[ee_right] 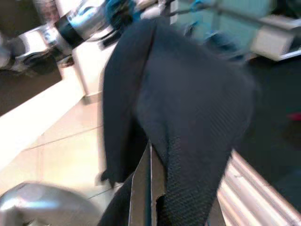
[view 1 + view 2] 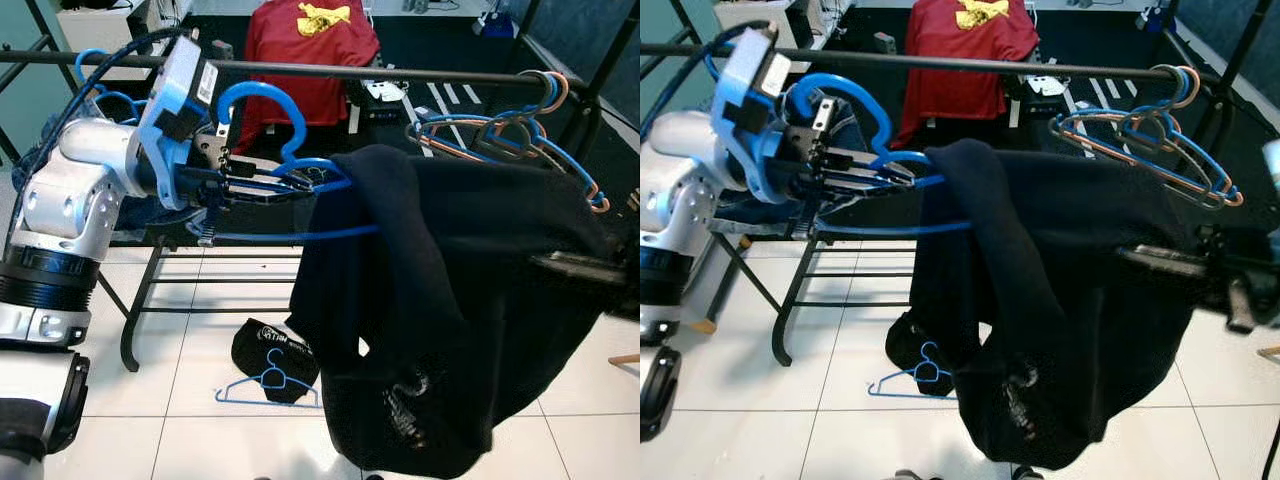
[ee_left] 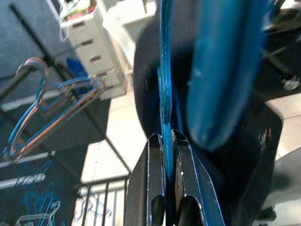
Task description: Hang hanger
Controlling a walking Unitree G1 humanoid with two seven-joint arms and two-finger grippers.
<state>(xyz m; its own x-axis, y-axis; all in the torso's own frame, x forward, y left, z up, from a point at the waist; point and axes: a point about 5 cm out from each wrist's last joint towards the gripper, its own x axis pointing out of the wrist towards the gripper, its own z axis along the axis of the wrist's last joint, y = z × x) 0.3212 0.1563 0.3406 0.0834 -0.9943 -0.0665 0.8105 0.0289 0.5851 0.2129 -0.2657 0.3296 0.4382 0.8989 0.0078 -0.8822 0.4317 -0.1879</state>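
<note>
Left eye view has my left hand [image 2: 300,184] out in front of me, its fingers pinched tight on the blue hanger [image 2: 262,105], just below the black rail [image 2: 420,74] of the clothes rack. The hanger's hook curls up just under the rail and is not yet over it. A black garment [image 2: 440,300] is draped on the hanger's right side and sags low toward the tiled floor [image 2: 180,400]. My right hand [image 2: 1160,258] reaches in from the right, closed on the far side of that cloth; the right wrist view shows fabric caught between its fingers. Farther right on the rail hangs a bunch of empty hangers [image 2: 520,135]. On the floor beneath lie another blue hanger [image 2: 268,385] and a dark bundle of cloth [image 2: 268,350]. A red shirt [image 2: 310,50] hangs beyond the rack.
</note>
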